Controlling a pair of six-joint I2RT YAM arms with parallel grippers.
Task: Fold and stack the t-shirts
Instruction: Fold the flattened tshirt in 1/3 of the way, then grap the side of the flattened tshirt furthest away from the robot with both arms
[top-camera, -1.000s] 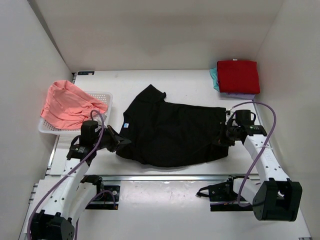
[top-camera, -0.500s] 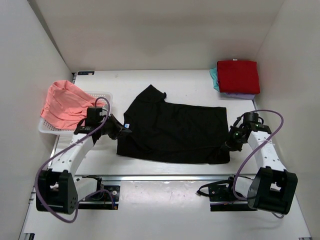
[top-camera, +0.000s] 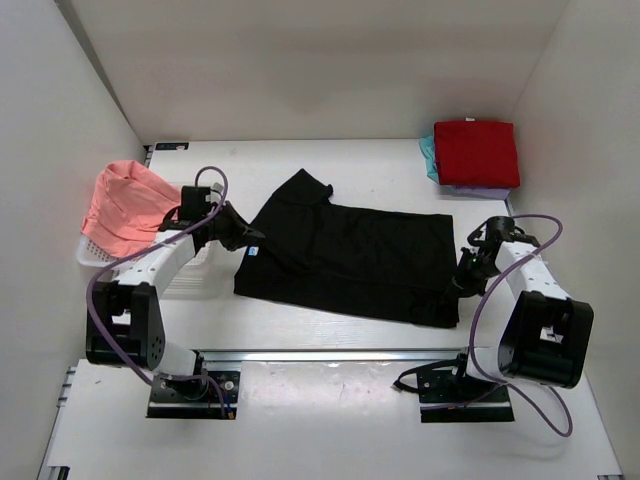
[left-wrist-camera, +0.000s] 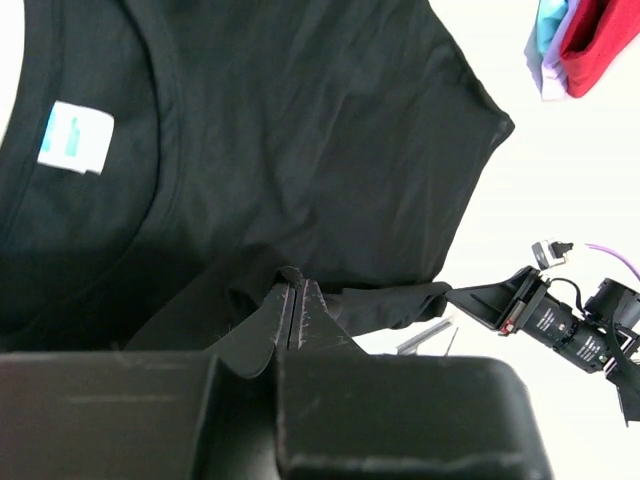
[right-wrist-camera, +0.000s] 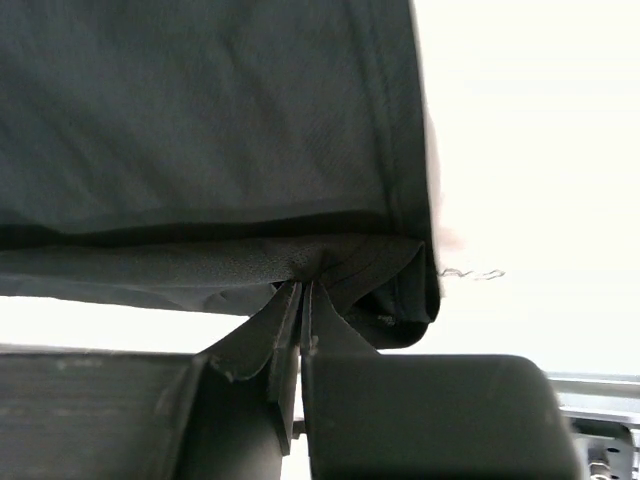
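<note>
- The black t-shirt (top-camera: 345, 262) lies spread across the middle of the table (top-camera: 360, 165), its collar toward the left arm and its hem toward the right arm.
- One sleeve points toward the far wall. The rest of the cloth lies mostly flat, with shallow creases.
- A small white and blue label (left-wrist-camera: 75, 137) shows inside the neckline.
- The left gripper (top-camera: 243, 240) is at the collar end of the black t-shirt, just beside the label. Its jaws are pressed together, with a pinched fold of the black fabric caught between the tips.
- The right gripper (top-camera: 462, 283) is at the near right corner of the hem. Its jaws are likewise closed tight on a bunched bit of the black hem, and the seam edge curls around the fingertips.
- In the left wrist view the right gripper shows across the shirt, gripping that far corner.
- A folded red t-shirt (top-camera: 476, 152) tops a stack at the far right corner of the table, well apart from the black one.
- A teal t-shirt (top-camera: 428, 152) peeks out on the stack's left side, and a lilac t-shirt (top-camera: 470, 191) shows along its near edge, both under the red one.
- A salmon-pink t-shirt (top-camera: 125, 205) is heaped unfolded in the white mesh basket (top-camera: 205, 192) at the table's left edge, spilling over its rim.
</note>
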